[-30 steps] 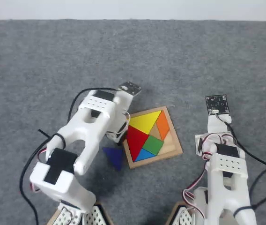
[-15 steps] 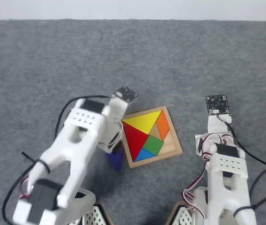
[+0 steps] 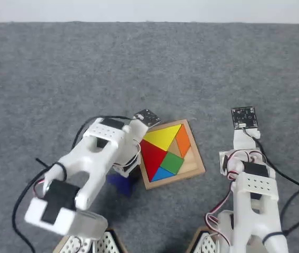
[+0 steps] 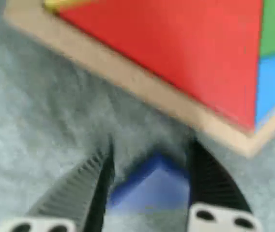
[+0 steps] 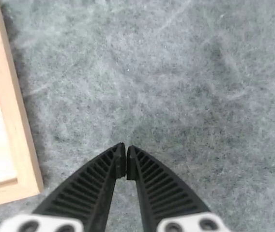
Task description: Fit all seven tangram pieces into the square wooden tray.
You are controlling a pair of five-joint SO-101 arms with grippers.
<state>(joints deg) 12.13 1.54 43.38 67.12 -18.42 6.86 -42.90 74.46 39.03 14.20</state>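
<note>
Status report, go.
Left hand open, straddling dark blue triangular piece beside square wooden tray. Right hand shut, over grey carpet. Nothing between piece and tray.

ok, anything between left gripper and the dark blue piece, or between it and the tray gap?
Nothing at the left gripper: it straddles the dark blue piece. But the tray rim and the red piece lie between it and the bare gap on the tray's far side.
</note>
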